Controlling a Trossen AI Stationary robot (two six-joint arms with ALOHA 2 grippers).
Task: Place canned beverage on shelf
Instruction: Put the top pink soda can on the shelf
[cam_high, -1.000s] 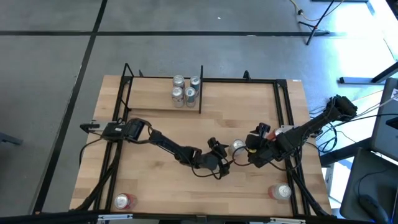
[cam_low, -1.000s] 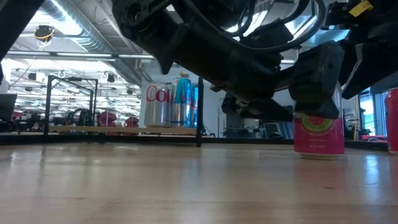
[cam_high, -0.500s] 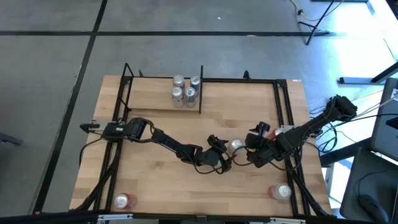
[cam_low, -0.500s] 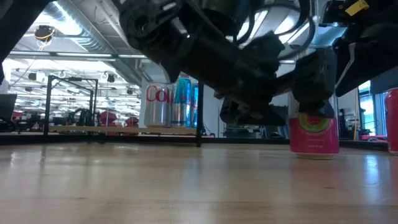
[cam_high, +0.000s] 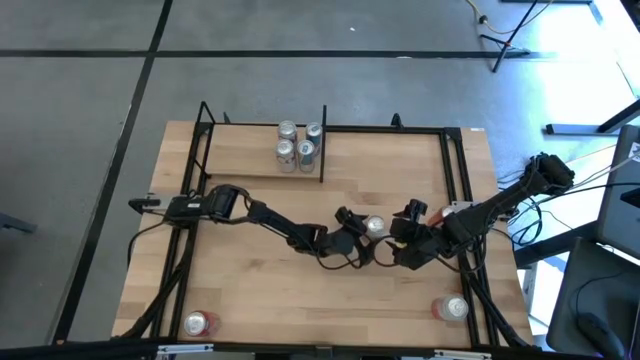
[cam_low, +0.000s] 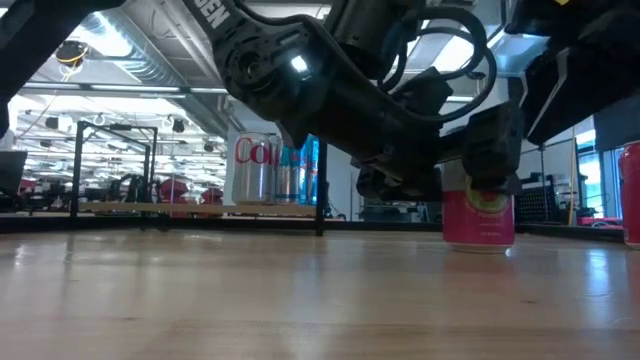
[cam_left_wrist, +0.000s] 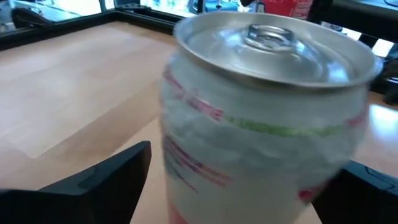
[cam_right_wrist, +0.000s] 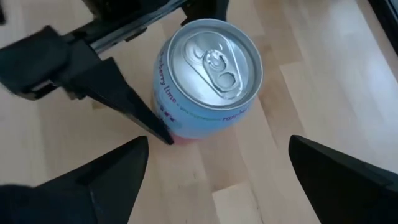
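standing on light wood table (cam_high: 250, 290), pink can (cam_low: 478, 215), left tool (cam_high: 360, 228) around it (spread), right tool (cam_high: 403, 235) spread

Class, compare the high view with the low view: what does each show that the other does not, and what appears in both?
Only the high view shows the whole table from above, a can standing near its front left corner, four can tops on the shelf, and the right hand beside the pink can.

Only the low view shows the pink can's label and its base standing on the table, plus the room behind.

Both show the left hand at the upright pink can, and the cans on the shelf.
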